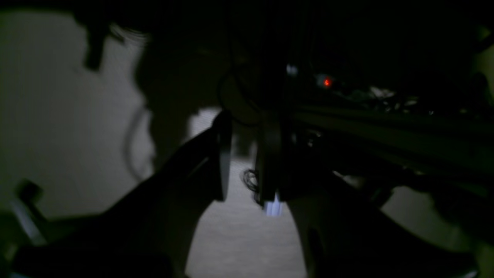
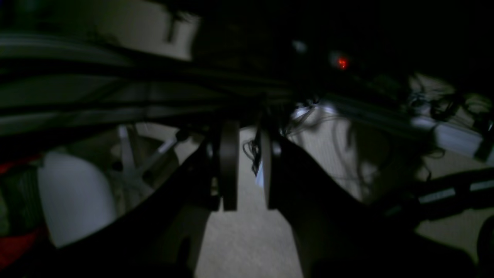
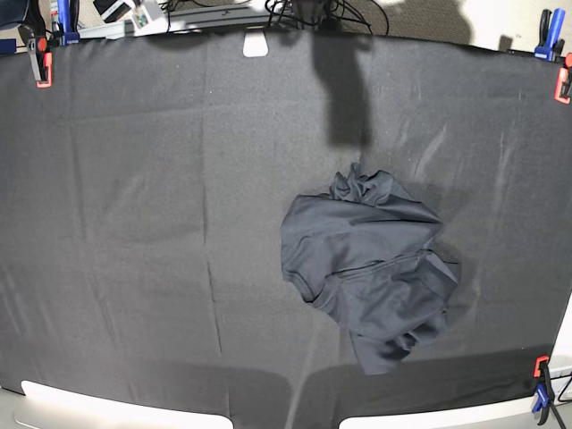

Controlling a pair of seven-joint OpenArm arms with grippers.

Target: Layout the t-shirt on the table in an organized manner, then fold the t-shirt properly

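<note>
The dark charcoal t-shirt (image 3: 371, 268) lies crumpled in a heap on the black-clothed table (image 3: 134, 223), right of centre and toward the near edge. Neither arm shows in the base view. In the dim left wrist view my left gripper (image 1: 246, 156) hangs over pale floor with its jaws a little apart and nothing between them. My right gripper (image 2: 247, 170) looks the same in the right wrist view: a narrow empty gap with pale floor behind it. The t-shirt shows in neither wrist view.
Red and blue clamps hold the cloth at the far left (image 3: 40, 55), far right (image 3: 556, 54) and near right (image 3: 541, 382) corners. Cables (image 3: 313, 11) lie beyond the far edge. Dark frame bars (image 2: 96, 96) and a small red light (image 2: 342, 62) appear in the right wrist view.
</note>
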